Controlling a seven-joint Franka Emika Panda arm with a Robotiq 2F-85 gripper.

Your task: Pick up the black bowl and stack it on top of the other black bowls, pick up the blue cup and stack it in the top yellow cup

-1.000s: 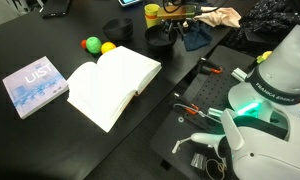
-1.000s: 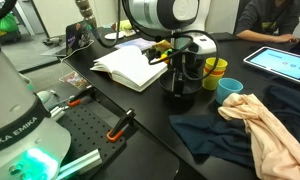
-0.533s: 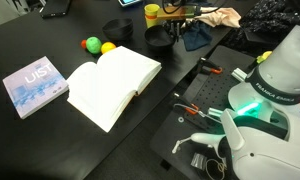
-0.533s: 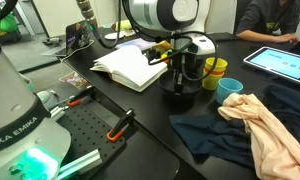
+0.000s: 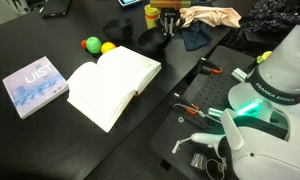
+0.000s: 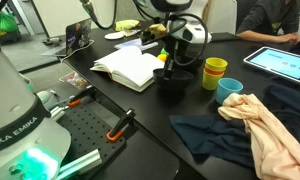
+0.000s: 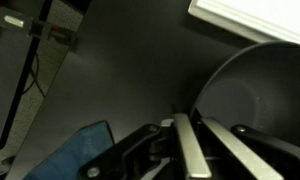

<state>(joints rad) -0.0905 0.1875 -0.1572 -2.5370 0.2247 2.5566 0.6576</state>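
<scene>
The black bowl fills the right of the wrist view, and its rim runs between my two fingers. My gripper is shut on that rim. In both exterior views the gripper points down over the black bowl. The other black bowls sit stacked at the back of the table. The yellow cup stands just beyond the gripper, with the blue cup beside it.
An open book lies mid-table, with a green ball and a yellow ball behind it and a blue book further out. A peach cloth and dark blue cloth lie near the cups. A tablet lies beyond.
The jaws have closed onto the black bowl's rim. The wrist has risen a little, so more of the peach cloth shows behind it.
</scene>
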